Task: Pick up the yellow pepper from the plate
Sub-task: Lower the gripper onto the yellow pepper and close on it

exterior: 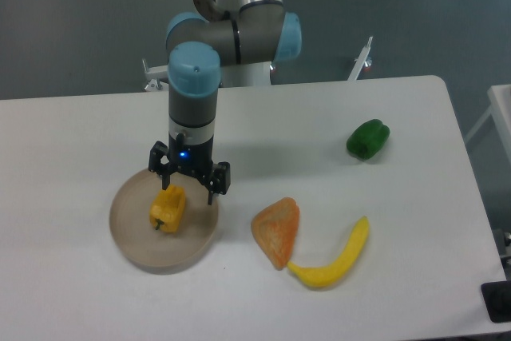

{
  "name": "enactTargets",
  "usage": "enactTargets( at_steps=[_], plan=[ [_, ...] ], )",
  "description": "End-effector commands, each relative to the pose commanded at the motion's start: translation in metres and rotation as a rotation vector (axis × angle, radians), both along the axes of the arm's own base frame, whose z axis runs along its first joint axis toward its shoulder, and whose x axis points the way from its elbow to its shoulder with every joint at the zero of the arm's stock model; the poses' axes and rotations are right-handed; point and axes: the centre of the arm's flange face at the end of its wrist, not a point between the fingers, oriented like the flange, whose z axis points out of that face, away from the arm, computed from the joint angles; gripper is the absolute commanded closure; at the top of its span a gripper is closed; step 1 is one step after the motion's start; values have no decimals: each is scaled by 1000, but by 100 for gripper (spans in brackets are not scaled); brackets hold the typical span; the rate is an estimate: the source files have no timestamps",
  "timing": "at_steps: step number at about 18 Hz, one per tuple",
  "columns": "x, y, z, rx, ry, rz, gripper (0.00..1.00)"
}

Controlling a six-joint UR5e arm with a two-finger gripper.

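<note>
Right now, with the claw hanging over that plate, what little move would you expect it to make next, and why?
Probably a small shift toward the near-left and then down. The gripper looks open and sits above the plate, but the yellow pepper appears to lie slightly to the near-left of the fingers rather than between them, so it likely needs centering before closing.

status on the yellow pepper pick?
End effector open, high over the plate. Yellow pepper on the plate, not gripped, below the fingers. Nothing in the way.
</note>
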Motion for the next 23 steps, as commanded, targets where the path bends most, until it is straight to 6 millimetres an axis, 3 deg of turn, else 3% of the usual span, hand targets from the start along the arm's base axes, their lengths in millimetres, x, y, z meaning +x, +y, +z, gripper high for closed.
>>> enactTargets(
  at_steps=[8,22,23],
  plan=[
    [19,1,-19,-32,9,-24,0],
    [22,8,-35,-42,9,-33,0],
    [21,8,-35,-43,18,-31,5]
  ],
)
